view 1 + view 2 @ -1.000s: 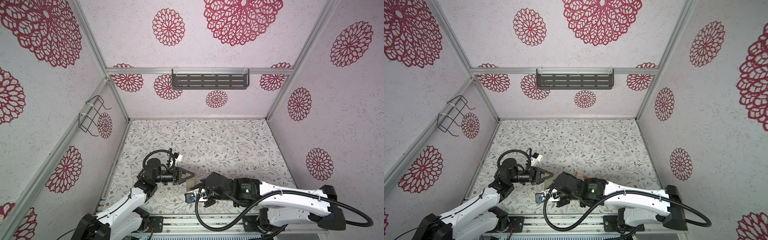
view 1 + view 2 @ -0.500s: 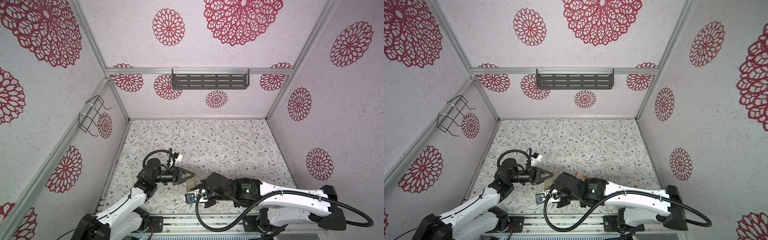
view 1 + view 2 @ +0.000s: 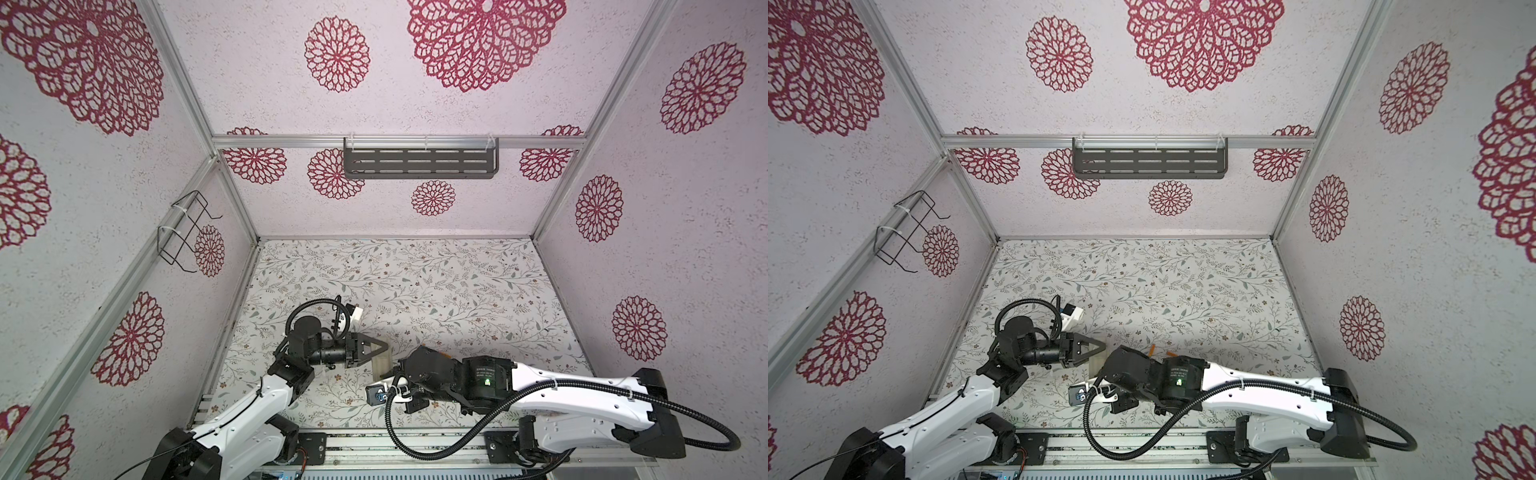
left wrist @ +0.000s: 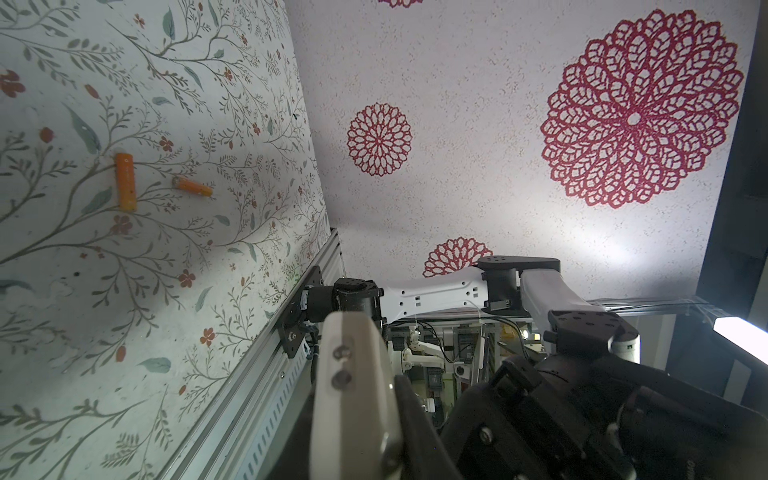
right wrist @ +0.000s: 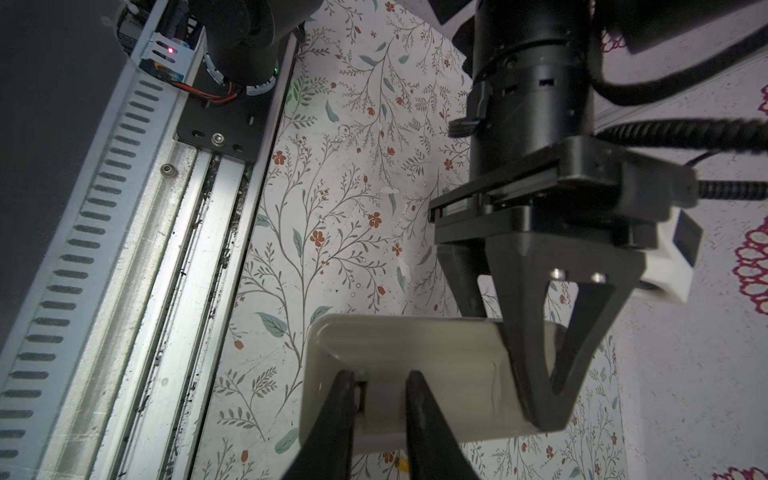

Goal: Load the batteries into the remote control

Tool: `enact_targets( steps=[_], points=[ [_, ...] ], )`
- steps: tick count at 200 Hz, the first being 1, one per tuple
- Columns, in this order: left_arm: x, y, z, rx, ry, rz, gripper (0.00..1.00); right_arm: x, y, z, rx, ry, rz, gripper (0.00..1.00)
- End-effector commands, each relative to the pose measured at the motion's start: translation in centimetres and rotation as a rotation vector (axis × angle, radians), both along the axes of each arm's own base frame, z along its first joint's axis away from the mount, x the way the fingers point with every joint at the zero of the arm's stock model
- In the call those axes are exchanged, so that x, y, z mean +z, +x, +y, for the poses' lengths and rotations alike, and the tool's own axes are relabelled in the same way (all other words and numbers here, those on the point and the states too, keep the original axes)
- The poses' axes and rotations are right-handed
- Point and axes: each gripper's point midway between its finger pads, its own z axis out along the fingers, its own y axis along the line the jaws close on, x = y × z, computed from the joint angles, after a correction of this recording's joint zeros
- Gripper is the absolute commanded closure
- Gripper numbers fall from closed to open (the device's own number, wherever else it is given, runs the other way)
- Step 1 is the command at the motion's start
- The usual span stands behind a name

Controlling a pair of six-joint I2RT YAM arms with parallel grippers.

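Beige remote (image 5: 415, 357) hangs over the tabletop (image 4: 166, 270), left tool (image 3: 382, 348) clamped on one end, right tool (image 5: 380, 386) tips on its back (can't tell if they're pinching), batteries (image 4: 126, 180) lie loose nearby, so I'd push straight, no twisting.
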Motion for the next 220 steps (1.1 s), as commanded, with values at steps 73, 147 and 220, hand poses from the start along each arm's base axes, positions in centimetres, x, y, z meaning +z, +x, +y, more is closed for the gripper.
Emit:
enact_targets(
  steps=[73,147,220],
  points=[
    [2.0,-0.9,-0.4,-0.063,-0.044,-0.036,1.00,0.0,2.2,-0.2,-0.077,-0.040,-0.099,0.76],
    [2.1,-1.0,-0.4,-0.069,-0.044,-0.035,1.00,0.6,2.6,-0.1,-0.093,-0.020,-0.128,0.78],
    [1.9,-1.0,-0.4,-0.069,-0.041,-0.033,1.00,1.1,2.9,-0.1,-0.105,-0.005,-0.150,0.79]
  ],
)
